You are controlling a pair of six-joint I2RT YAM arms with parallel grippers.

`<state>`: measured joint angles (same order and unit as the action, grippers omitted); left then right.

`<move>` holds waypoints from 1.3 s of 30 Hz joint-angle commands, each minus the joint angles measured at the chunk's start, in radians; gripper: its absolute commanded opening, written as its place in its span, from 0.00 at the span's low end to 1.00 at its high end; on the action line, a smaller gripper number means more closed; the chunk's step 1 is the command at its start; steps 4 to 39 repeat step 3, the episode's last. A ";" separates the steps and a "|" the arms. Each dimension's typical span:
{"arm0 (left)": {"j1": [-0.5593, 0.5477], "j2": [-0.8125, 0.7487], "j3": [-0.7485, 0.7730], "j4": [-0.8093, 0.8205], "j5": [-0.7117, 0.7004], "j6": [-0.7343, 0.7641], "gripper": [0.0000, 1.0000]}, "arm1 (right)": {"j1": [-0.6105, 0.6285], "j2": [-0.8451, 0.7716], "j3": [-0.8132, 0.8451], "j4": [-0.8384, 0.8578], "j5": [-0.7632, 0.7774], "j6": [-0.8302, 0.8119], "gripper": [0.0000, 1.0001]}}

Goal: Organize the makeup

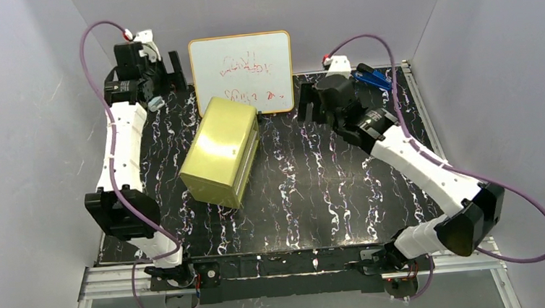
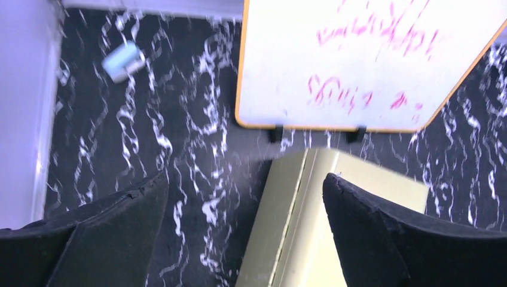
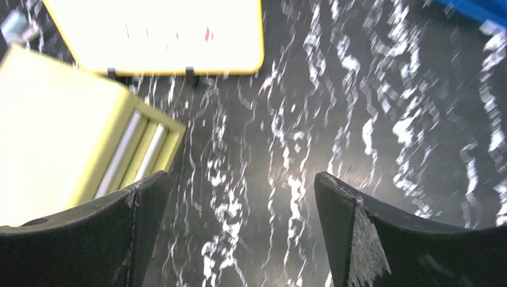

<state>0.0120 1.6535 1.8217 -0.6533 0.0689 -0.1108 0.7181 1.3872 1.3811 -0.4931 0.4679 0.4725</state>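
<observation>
Black marbled tabletop [image 1: 316,194], grey walls. Can't tell where the makeup is. There's a stubby pale-blue cylinder [image 2: 124,61] lying slantwise back-left (blurry) and a boxy olive metal drawer unit [image 1: 220,152] sitting diagonally. Left gripper [image 2: 245,179] and right gripper [image 3: 240,178] gape wide, empty.

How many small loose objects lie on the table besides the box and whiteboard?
2: a pale item at back left, a blue item at back right. Others may hide in the box.
</observation>
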 commanded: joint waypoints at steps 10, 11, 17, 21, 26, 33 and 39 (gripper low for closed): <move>0.023 -0.036 0.108 0.089 -0.024 0.046 0.98 | -0.009 -0.003 0.135 0.054 0.183 -0.177 0.99; 0.023 -0.036 0.108 0.089 -0.024 0.046 0.98 | -0.009 -0.003 0.135 0.054 0.183 -0.177 0.99; 0.023 -0.036 0.108 0.089 -0.024 0.046 0.98 | -0.009 -0.003 0.135 0.054 0.183 -0.177 0.99; 0.023 -0.036 0.108 0.089 -0.024 0.046 0.98 | -0.009 -0.003 0.135 0.054 0.183 -0.177 0.99; 0.023 -0.036 0.108 0.089 -0.024 0.046 0.98 | -0.009 -0.003 0.135 0.054 0.183 -0.177 0.99; 0.023 -0.036 0.108 0.089 -0.024 0.046 0.98 | -0.009 -0.003 0.135 0.054 0.183 -0.177 0.99; 0.023 -0.036 0.108 0.089 -0.024 0.046 0.98 | -0.009 -0.003 0.135 0.054 0.183 -0.177 0.99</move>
